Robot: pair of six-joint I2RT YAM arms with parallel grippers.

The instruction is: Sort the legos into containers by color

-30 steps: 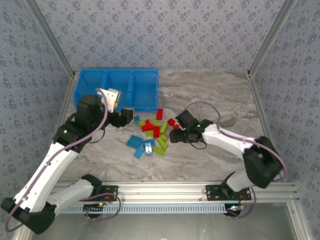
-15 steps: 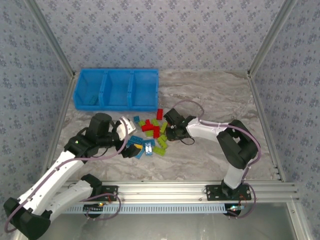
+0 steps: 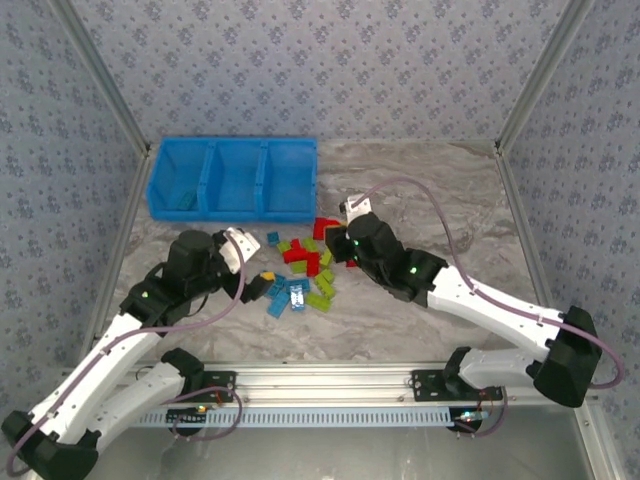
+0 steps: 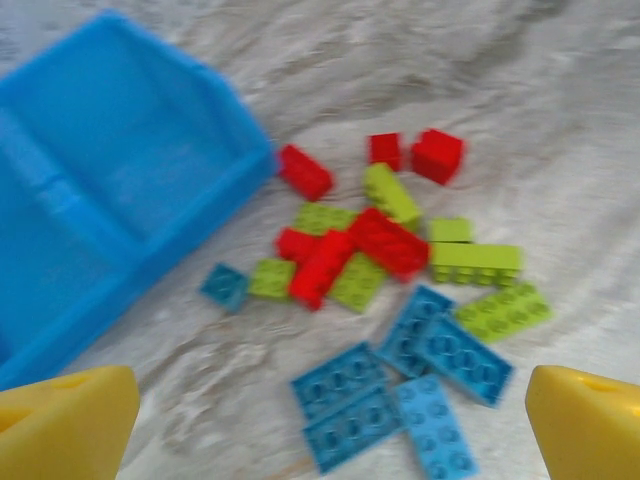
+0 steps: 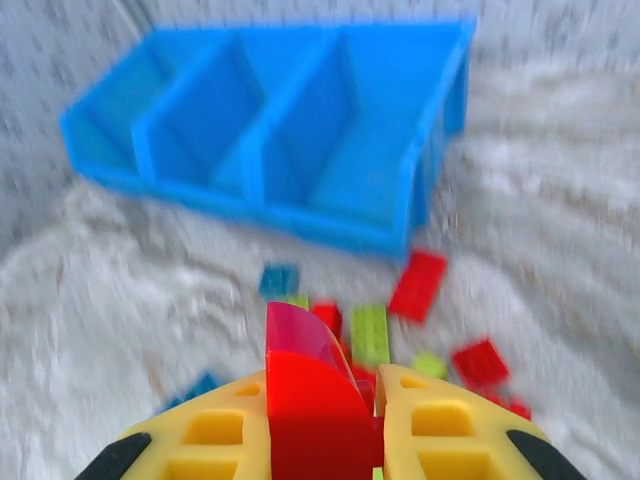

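Legos [image 3: 300,272] lie in one loose heap on the marbled table [image 3: 430,190], just in front of the blue bin [image 3: 232,180]. Reds sit toward the bin, greens mid-heap, blues nearest the arms. Bin: three compartments side by side. Left gripper [image 3: 262,283] is at the heap's left edge, over the blues. Right gripper [image 3: 335,236] is at the heap's far right corner with a red brick [image 3: 324,224] at its tip, near the bin's right end.

Left wrist view, blurred: bricks on the table count roughly six red, seven green, six blue. Bin corner at upper left. Two yellow fingers [image 4: 70,415] sit at the bottom corners, spread wide, with blue plates on the table beneath the gap.

Right wrist view: yellow fingers [image 5: 215,432] are clamped on the one red brick, which stands upright between them. Beyond are all three compartments. About nine loose bricks on the table can be made out: four red, three green, two blue.
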